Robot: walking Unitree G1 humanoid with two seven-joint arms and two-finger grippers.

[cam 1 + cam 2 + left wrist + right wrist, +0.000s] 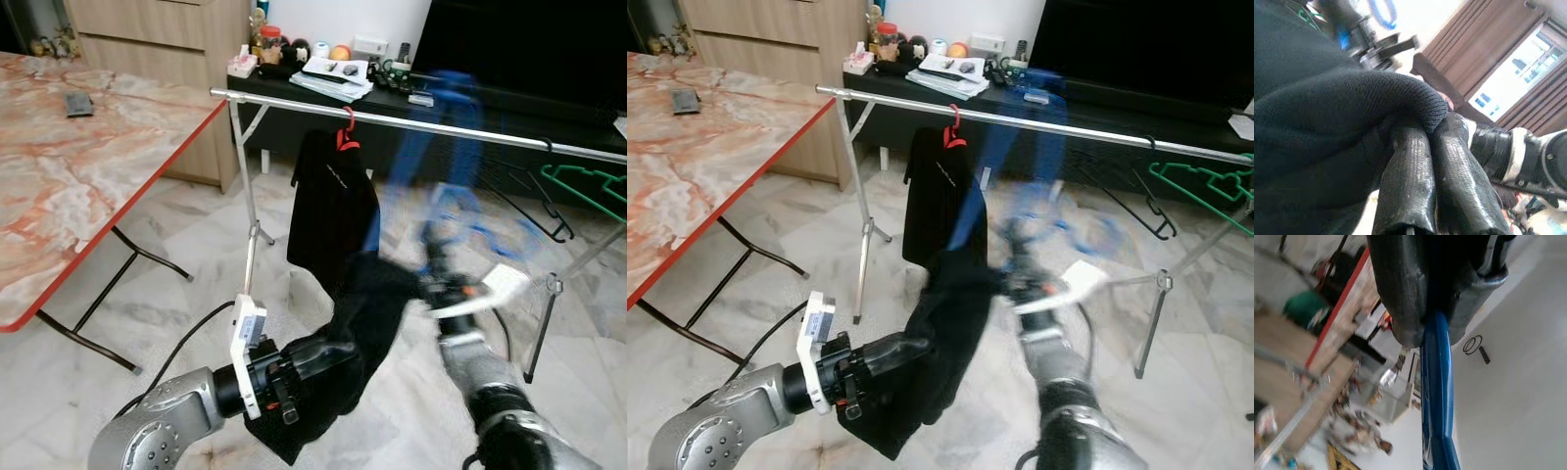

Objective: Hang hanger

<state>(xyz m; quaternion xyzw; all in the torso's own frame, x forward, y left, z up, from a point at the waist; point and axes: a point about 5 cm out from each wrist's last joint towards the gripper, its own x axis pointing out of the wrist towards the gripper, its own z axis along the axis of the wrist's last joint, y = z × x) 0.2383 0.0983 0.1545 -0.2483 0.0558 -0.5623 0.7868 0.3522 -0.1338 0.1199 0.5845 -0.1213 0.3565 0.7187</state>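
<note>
The right gripper [443, 279] is clamped on a blue hanger [441, 147], whose blurred frame rises above it toward the metal rail [460, 128]; the wrist view shows the 2 black fingers [1400, 289] pinching the blue bar between them, a hold near the hook end of the frame. The hook is not over the rail yet. Below and to the left of that pincer, the left gripper [323, 357] is closed on a fold of the black garment [367, 323], its 2 pads [1415, 181] pressed together on the knit edge, seemingly to hold the cloth ready for the hanger. Beyond both pincers, a black shirt on a red hanger [346, 132] hangs from the rail, with a green hanger [588, 186] further along to the right.
</note>
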